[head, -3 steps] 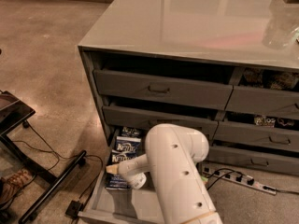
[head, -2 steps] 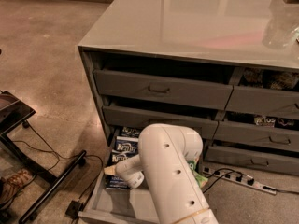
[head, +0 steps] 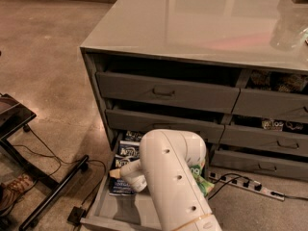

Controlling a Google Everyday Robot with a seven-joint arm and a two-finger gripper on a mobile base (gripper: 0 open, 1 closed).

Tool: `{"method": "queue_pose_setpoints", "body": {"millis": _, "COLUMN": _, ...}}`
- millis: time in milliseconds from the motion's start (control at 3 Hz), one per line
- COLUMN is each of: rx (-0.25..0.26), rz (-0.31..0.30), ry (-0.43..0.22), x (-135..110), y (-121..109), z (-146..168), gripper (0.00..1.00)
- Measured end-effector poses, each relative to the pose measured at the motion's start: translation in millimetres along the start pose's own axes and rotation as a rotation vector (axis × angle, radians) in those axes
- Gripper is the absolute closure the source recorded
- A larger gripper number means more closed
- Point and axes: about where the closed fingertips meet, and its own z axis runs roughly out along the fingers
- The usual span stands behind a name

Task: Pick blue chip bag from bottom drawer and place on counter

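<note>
The bottom drawer is pulled out at the cabinet's lower left. Dark blue chip bags with white "Kettle" banners lie stacked along its left side. My white arm reaches down into the drawer from the front. The gripper is low over the blue bags, at the nearer one, and mostly hidden behind the wrist. A green bag shows just right of the arm. The glossy grey counter spreads above the drawers.
Grey drawers with dark handles are above the open one. A power strip and cables lie on the floor at right. A black stand's legs and a shoe are at left. A clear object stands on the counter's right.
My arm has shifted a little left over the drawer, uncovering the green bag at its right. The blue bags have not moved.
</note>
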Motion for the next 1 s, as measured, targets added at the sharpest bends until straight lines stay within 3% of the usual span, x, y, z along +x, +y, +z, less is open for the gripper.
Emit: {"method": "queue_pose_setpoints", "body": {"millis": 1000, "rx": 0.091, "rz": 0.035, "ry": -0.007, "x": 1, "y": -29, "z": 18, "gripper": 0.00}}
